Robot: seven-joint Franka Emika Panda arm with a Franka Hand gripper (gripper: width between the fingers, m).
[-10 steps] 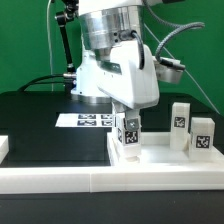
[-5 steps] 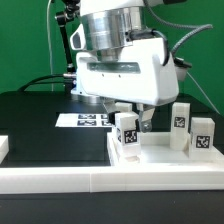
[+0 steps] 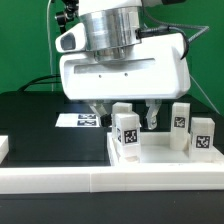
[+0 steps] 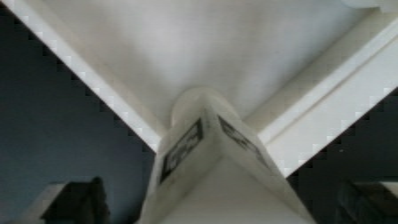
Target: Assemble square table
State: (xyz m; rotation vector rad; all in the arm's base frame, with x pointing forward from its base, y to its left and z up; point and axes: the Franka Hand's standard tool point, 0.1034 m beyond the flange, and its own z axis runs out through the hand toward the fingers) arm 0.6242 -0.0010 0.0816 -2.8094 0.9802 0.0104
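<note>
Square tabletop slab (image 3: 150, 160) lies flat at the exterior view's right, against the near border wall (image 3: 60, 178); rigid plastic, probably light, best gripped at its raised rim. Legs stand on it: two at left, two (image 3: 181, 117) (image 3: 202, 137) at right; small, stiff, tippy, so pinch mid-body across flat sides. Gripper (image 3: 125, 115) hovers over the near-left leg, jaws wide, holding nothing.

The exterior camera is sitting low and close, looking level across the black surface (image 3: 30, 110) toward the arm. The wrist camera is peering straight down, very near. Both are catching the tagged leg (image 3: 125, 134) (image 4: 210, 150) beneath the tool (image 3: 127, 117).
</note>
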